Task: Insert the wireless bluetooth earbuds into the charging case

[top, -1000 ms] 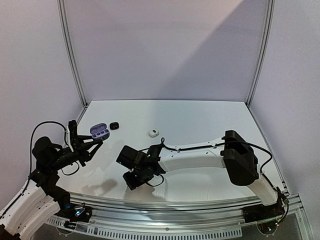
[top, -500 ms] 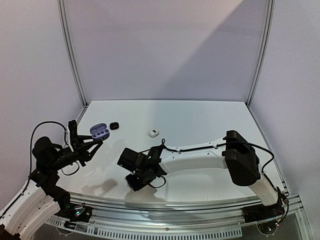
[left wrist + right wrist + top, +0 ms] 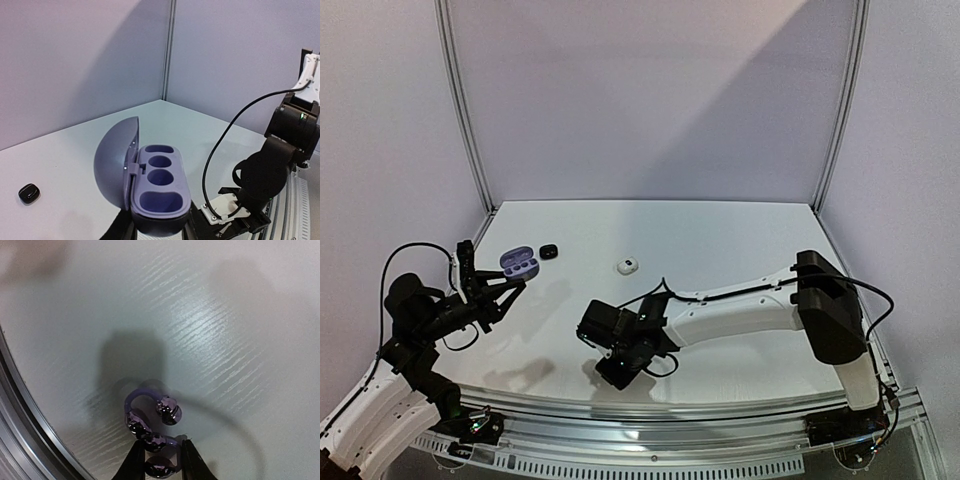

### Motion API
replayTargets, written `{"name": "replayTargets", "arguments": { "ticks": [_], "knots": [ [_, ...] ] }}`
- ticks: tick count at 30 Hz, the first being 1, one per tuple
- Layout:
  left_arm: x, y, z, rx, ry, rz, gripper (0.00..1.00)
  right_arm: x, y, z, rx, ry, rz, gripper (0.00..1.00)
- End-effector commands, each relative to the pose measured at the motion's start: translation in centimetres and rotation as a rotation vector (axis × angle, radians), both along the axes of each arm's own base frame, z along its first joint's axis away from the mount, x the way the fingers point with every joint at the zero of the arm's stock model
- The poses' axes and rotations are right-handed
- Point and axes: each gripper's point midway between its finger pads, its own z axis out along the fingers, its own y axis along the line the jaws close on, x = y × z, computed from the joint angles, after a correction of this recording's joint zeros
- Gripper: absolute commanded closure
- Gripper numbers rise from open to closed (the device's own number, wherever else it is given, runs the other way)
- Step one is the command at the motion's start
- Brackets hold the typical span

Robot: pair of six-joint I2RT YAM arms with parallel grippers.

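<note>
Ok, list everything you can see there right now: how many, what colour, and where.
open lilac plastic charging case: one, lilac, far left, lid up, four hollows bare
glossy purple ear-hook earbuds: two, purple, front centre
small black rounded piece: one, black, just beyond the case
small white rounded piece: one, white with a dark spot, centre
white table: one, white, under it all
left pincer: one, black, shut on the case
right pincer: one, black, shut on one earbud
arms: two, white and black, bolted at the near edge

white table (image 3: 720, 230) in a corner of pale lilac walls (image 3: 650, 100), aluminium posts (image 3: 460, 110)
</note>
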Motion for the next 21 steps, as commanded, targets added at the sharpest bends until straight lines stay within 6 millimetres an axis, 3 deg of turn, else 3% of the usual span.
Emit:
{"name": "replayTargets", "arguments": {
  "ticks": [1, 5, 9, 11, 16, 21],
  "knots": [
    [0.2, 0.3, -0.2, 0.0, -0.006, 0.013, 1.0, 2.3, -4.4, -1.3, -0.106, 0.036, -0.027, 0.8],
    [0.1, 0.2, -0.1, -0.002, -0.01, 0.011, 1.0, 5.1, -6.0, -1.3, -0.111, 0.047, -0.137, 0.82],
    [0.1, 0.3, 0.0, -0.003, -0.014, 0.013, 1.0, 5.0, -2.4, 0.5, -0.038, 0.028, -0.044, 0.8],
    [0.0, 0.3, 0.0, -0.003, -0.016, 0.013, 1.0, 5.1, -2.0, 0.5, -0.052, 0.008, -0.018, 0.8],
    [0.0, 0.3, 0.2, -0.005, -0.021, 0.013, 1.0, 4.8, -5.2, -2.2, -0.156, 0.021, -0.003, 0.79],
    [-0.1, 0.3, 0.2, -0.008, -0.024, 0.012, 1.0, 4.1, -6.7, -1.8, -0.139, 0.027, 0.054, 0.76]
  ]
}}
